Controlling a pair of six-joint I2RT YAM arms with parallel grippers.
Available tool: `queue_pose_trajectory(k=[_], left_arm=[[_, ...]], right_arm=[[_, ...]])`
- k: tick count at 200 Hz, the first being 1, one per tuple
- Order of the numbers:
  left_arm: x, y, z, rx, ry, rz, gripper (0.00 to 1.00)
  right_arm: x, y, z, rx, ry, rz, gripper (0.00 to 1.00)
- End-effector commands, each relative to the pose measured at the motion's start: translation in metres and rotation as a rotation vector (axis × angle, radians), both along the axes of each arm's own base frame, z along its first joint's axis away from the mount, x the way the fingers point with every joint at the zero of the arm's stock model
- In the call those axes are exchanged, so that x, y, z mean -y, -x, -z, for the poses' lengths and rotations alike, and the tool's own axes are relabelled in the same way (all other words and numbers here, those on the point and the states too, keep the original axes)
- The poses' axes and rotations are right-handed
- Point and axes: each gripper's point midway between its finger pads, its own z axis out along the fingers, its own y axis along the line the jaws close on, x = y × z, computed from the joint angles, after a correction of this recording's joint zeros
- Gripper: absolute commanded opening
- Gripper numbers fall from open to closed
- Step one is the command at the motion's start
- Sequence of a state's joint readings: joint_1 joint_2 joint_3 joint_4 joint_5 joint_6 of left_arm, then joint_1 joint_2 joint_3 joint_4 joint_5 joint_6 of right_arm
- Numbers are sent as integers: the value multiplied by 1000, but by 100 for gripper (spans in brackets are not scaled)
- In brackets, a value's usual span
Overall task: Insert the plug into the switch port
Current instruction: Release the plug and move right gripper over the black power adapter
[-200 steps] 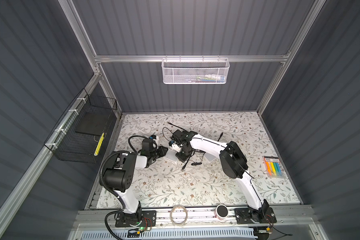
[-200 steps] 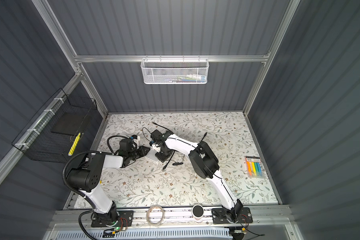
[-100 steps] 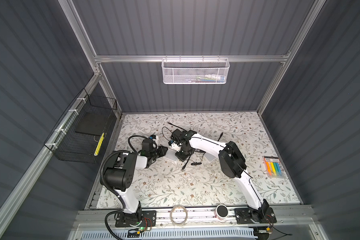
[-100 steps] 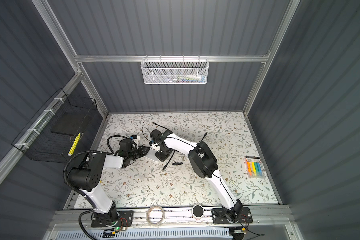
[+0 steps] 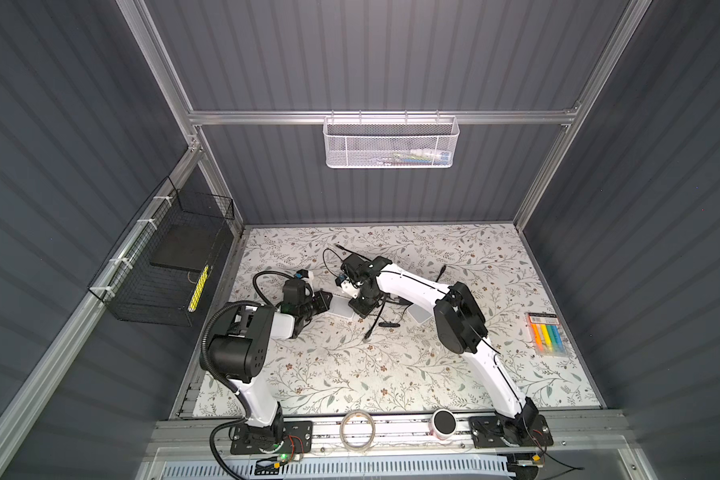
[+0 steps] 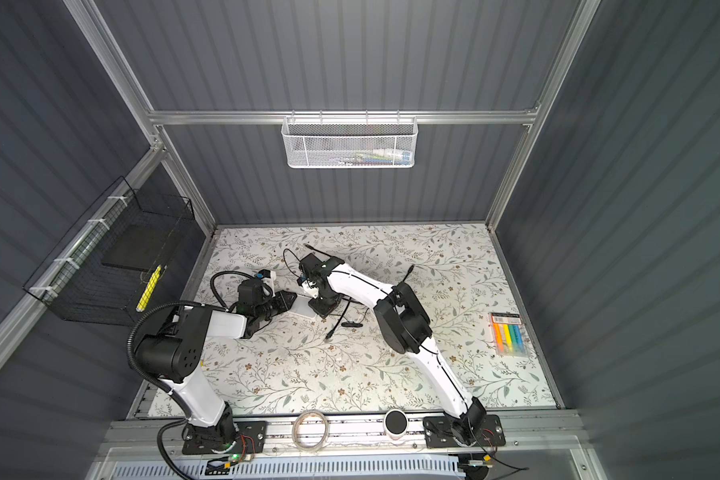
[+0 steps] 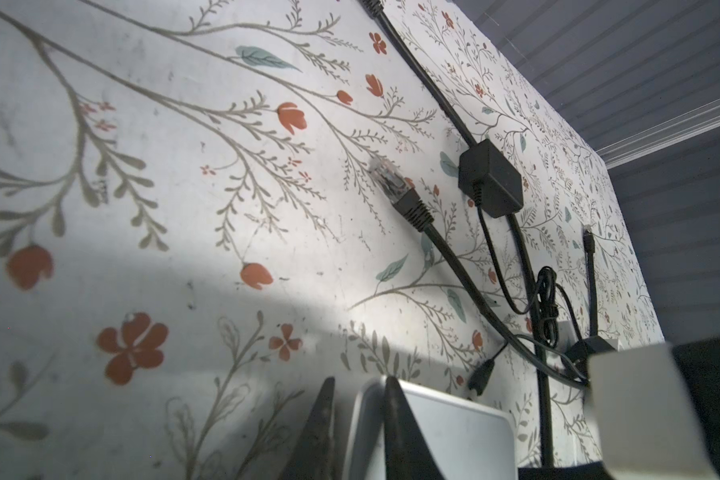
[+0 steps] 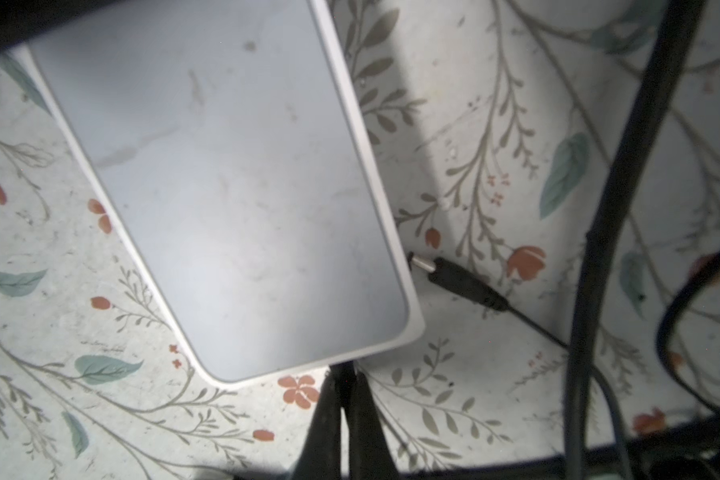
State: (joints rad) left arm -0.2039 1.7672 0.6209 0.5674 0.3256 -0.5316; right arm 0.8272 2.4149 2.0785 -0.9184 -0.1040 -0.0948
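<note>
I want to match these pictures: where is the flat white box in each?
In a top view: white box left of centre, between the arms.
In a top view: box, same spot.
Left wrist view: box close up, corner between the left jaws.
Right wrist view: box large, just beyond the shut right jaws.
Shared landmark: small black plug by its edge, in both wrist views.

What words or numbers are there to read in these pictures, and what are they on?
None can be read.
Marker pack: label too small to read.
Yellow stick in the black basket: any marks too blurred.
Items in the white basket: too small to read.
Switch: bare top, no print.
</note>
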Motion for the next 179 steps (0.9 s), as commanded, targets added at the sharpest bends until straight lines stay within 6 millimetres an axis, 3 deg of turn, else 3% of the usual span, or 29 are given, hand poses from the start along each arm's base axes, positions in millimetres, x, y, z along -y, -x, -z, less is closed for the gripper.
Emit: queue_pose_trajectory(k=[1,37,59,86,106,133,160,179], left_arm=[[48,143,75,-554,49,289,22],[35,136,79,-569,-4,212,25],[23,127,77,-560,-39,157,38],[8,114,71,-546,-49,98,43],[-8,104,61,-525,-64,42,45],[-27,87,42,-478,-93,-31,46],[-37,68,16,-413,-120,-78,46],[-38,58,-3,-375,-124,-84,46]], right_arm=[[-112,-51,-92,359,-519,-90,3],[-74,-34,-78,346,-408,-66,15],[-49,-23,-79,344,-360,-31,29],[-13,-6,-88,321,-329,50,44],[28,-4,-101,358,-287,167,51],[98,-22,-118,401,-260,467,58],[165,-29,-101,366,-212,749,63],[190,-32,-87,343,-180,862,65]])
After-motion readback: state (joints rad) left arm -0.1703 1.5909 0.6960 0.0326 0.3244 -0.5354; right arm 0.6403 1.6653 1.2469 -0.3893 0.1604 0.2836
